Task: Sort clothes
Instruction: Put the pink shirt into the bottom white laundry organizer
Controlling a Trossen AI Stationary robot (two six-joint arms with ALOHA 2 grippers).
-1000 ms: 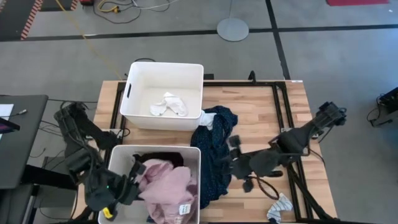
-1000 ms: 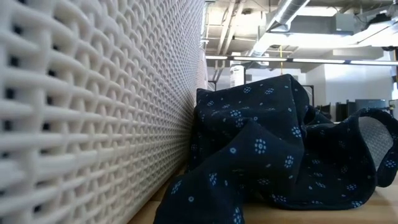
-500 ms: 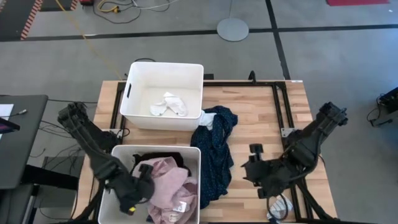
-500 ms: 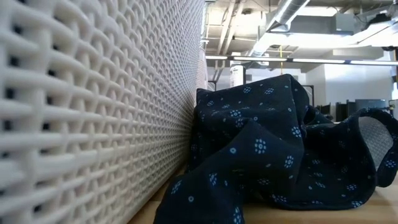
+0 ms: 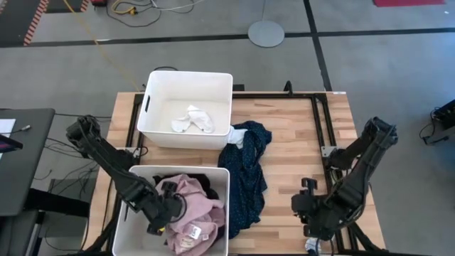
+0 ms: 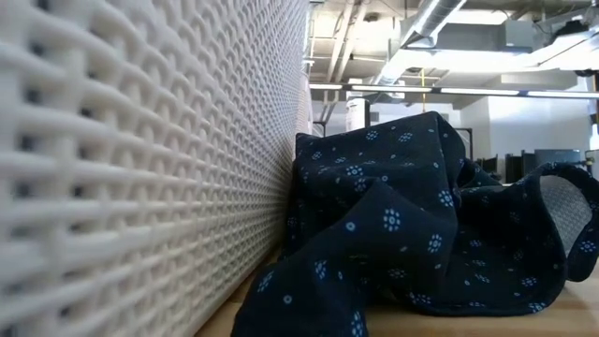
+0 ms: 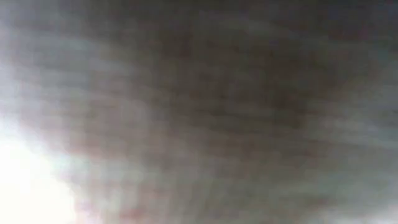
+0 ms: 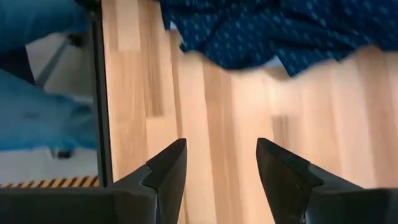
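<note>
A pale pink shirt [image 5: 192, 210] lies heaped in the near white bin [image 5: 136, 176], over a black piece [image 5: 186, 181]. My left gripper [image 5: 170, 208] is down in that bin at the pink shirt; its wrist view shows only blurred cloth. A navy dotted piece [image 5: 245, 178] [image 6: 412, 225] lies on the table along the near bin's right side, its far end against the far bin's corner. White socks [image 5: 192, 119] lie in the far bin [image 5: 153, 107]. My right gripper [image 8: 221, 168] [image 5: 304, 195] hovers open over bare wood, near-right of the navy piece [image 8: 267, 31].
The near bin's woven wall [image 6: 140, 168] fills the left of the low view. Black frame rails [image 5: 316, 128] cross the table's right part. Bare wood [image 5: 291, 135] lies between the navy piece and the rails. A small pale striped item [image 5: 313, 247] peeks out under the right arm.
My left gripper has gone down into the near bin and a little toward the table's right, and the pink shirt has sunk lower with it. My right gripper has moved away from the navy piece toward the table's near right corner, rolling as it went.
</note>
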